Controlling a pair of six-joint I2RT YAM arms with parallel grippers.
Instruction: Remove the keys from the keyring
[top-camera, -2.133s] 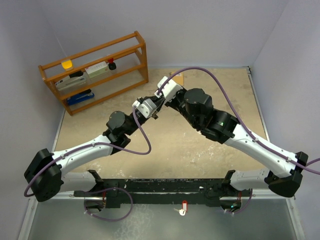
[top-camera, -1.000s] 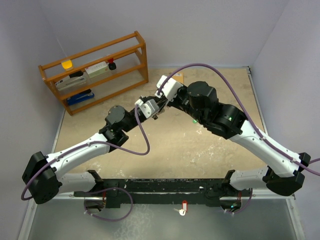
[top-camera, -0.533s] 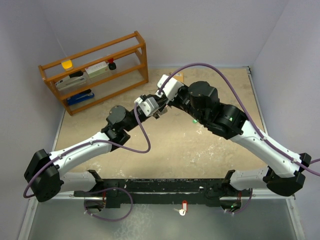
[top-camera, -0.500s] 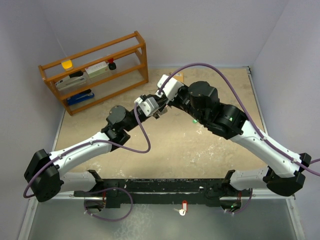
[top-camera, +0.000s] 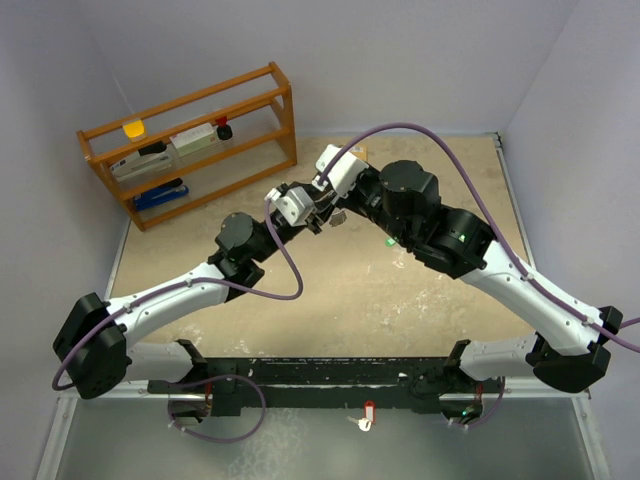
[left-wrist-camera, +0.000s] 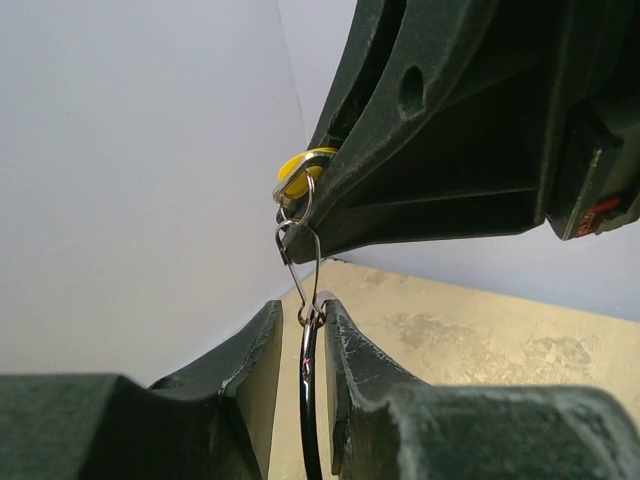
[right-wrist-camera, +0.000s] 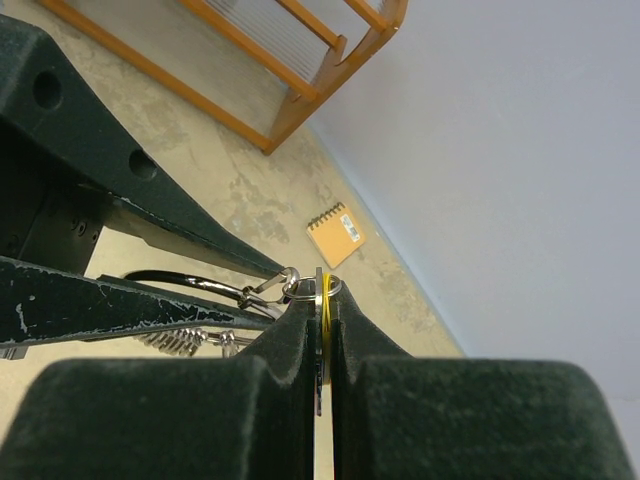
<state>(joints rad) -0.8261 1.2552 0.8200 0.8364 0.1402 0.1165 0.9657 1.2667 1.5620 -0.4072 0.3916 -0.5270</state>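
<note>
Two left fingers (left-wrist-camera: 362, 365) stand slightly apart around the keyring (left-wrist-camera: 305, 420); the right fingers (right-wrist-camera: 285, 350) pinch the yellow key (left-wrist-camera: 296, 166). With such a loose hold, the keyring may slip free.

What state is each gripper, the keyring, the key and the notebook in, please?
right gripper: shut on the yellow key
left gripper: slightly open around the keyring
yellow key: clamped, attached to the keyring
keyring: aloft, spanning both grippers
spiral notebook: closed, lying flat
</note>
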